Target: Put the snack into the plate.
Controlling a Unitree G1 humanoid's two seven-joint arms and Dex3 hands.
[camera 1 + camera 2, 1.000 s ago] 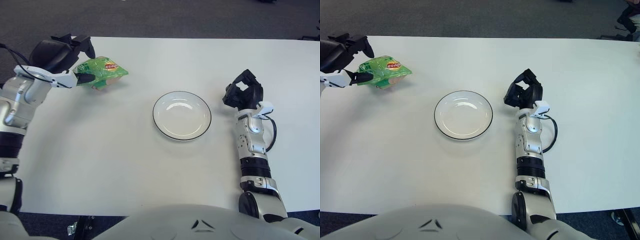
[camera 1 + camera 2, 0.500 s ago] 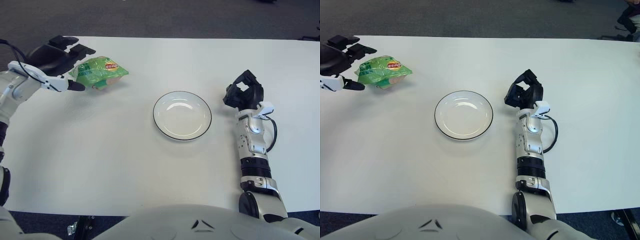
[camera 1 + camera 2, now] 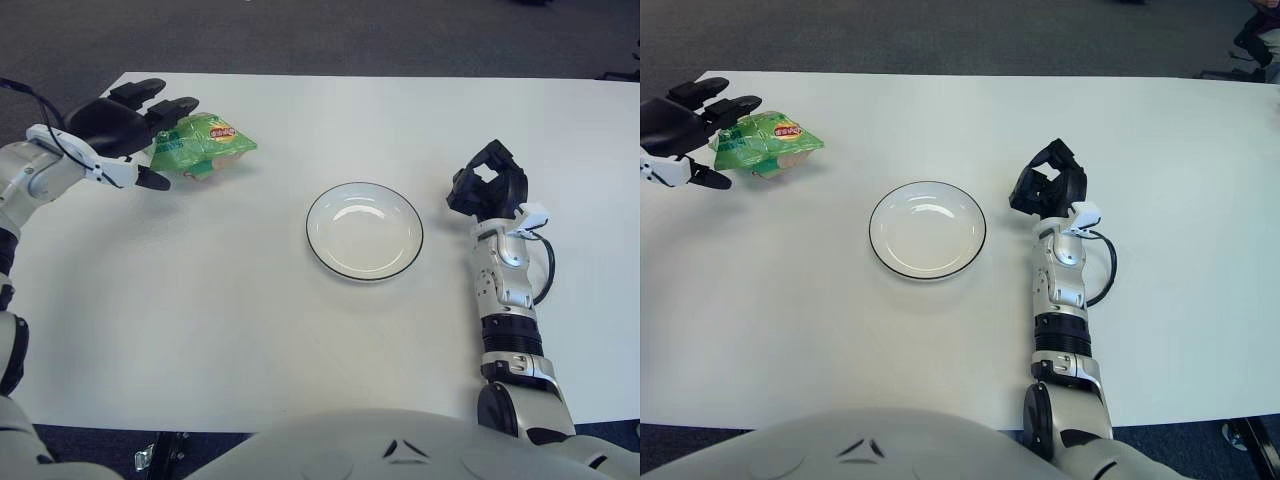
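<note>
Snack outside the plate, left hand spread at its edge

The right hand shows just right of the empty plate, fingers curled in, holding nothing. Farther off and well left of the plate, the green snack lies on the table. The left hand is at the snack's left end, fingers spread and not closed on it.

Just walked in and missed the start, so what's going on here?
The robot is working on getting the green snack bag into the plate. Its left hand sits at the bag's left end with fingers spread, not gripping it. The bag lies on the white table, left of the plate, which holds nothing. The right hand shows right of the plate.
</note>
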